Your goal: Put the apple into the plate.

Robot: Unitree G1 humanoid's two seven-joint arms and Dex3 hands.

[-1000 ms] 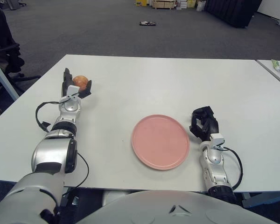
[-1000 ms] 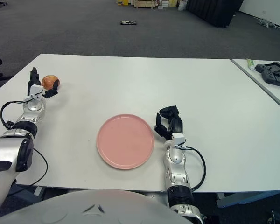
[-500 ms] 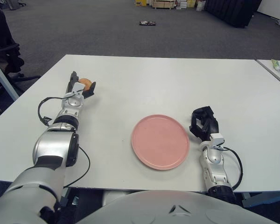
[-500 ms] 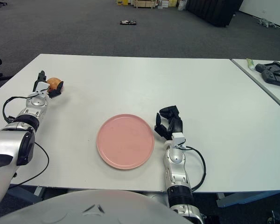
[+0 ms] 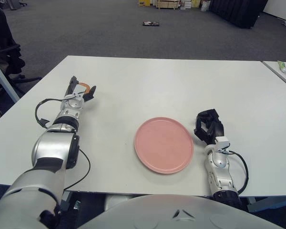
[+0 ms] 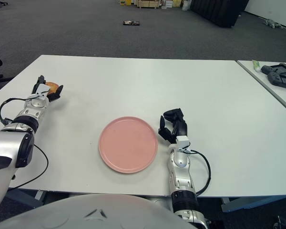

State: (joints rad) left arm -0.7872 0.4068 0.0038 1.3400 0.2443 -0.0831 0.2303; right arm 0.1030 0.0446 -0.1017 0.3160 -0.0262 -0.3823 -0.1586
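An orange-red apple (image 5: 86, 87) sits at the far left of the white table (image 5: 148, 86), mostly hidden inside my left hand (image 5: 79, 90). That hand's dark fingers are spread open on either side of the apple. A round pink plate (image 5: 164, 144) lies flat near the table's front edge, well to the right of the apple. My right hand (image 5: 207, 126) shows just right of the plate, fingers loosely bent and holding nothing.
A second table (image 6: 271, 76) at the far right carries dark controllers (image 6: 278, 75) and a small green tube (image 6: 256, 65). A black office chair (image 5: 5, 43) stands off the table's left side. Grey carpet stretches behind, with stacked boxes in the distance.
My left hand has turned and dipped slightly in front of the apple, which showed beside the fingers a second ago and is now largely covered. The plate and right hand have not moved.
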